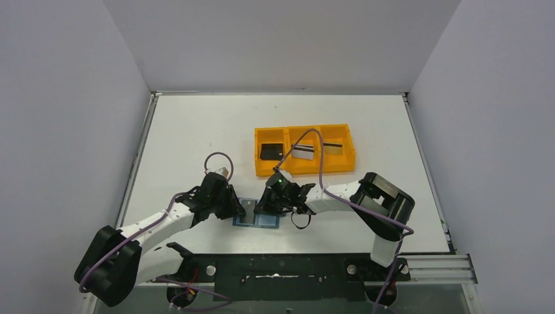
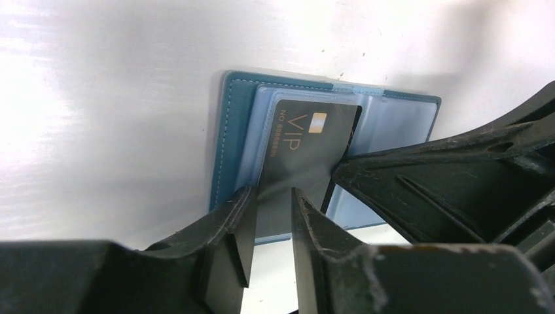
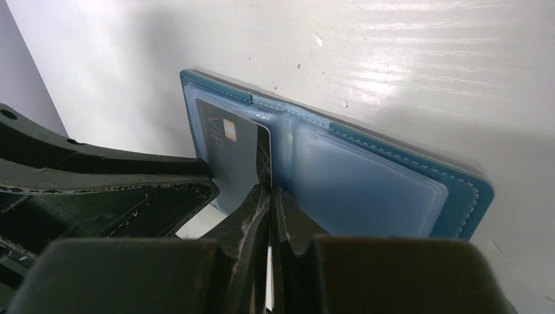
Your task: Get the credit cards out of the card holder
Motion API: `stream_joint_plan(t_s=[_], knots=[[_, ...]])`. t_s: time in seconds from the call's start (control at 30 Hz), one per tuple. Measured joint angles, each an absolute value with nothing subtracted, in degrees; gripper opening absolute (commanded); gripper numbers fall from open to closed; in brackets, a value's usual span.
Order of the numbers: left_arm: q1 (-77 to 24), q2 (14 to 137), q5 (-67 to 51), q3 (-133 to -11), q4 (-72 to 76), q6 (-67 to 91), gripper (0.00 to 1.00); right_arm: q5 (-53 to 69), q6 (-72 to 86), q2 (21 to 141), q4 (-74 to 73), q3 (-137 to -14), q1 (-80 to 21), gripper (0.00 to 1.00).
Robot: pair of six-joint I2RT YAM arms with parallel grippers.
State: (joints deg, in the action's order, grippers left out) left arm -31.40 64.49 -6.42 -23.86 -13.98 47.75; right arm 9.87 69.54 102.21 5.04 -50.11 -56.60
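Close by the orange tray (image 1: 340,163), freeing black card (image 2: 304,150) from card holder (image 3: 393,176), with right pincer (image 3: 269,196) shut on its edge, left pincer (image 2: 273,196) part-open, gripping nothing. Next: pull clear, holder pinned.

White table (image 1: 196,131), smooth, w/ glare patches in both wrist views and a few small dark specks. Two things lie directly on it. Orange 3-compartment tray (image 1: 304,170): right of centre, twd the far half, long side parallel to the far edge. Teal card holder (image 1: 265,221): near the front edge, approx. mid-width, open & flat, inner faces up, apart from the tray.
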Motion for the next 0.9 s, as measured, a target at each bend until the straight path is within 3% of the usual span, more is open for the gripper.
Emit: stream_joint_plan(t_s=[0.27, 0.4, 0.67, 0.9], knots=[[-31.4, 65.2, -6.8, -23.7, -13.0, 47.5, 0.16, 9.9, 69.8, 102.2, 4.7, -50.1, -55.9, 0.19], [-31.4, 64.6, -7.6, -22.7, -12.3, 47.8, 0.12, 10.4, 69.7, 102.2, 4.9, -50.1, -55.9, 0.20], [-31.4, 64.7, -8.1, -22.5, -11.9, 47.8, 0.11, 9.6, 68.8, 102.2, 2.4, -51.2, -55.9, 0.00], [-31.4, 64.8, -7.7, -22.5, -12.0, 47.9, 0.08, 9.7, 68.4, 100.5, 3.7, -50.0, -55.9, 0.00]])
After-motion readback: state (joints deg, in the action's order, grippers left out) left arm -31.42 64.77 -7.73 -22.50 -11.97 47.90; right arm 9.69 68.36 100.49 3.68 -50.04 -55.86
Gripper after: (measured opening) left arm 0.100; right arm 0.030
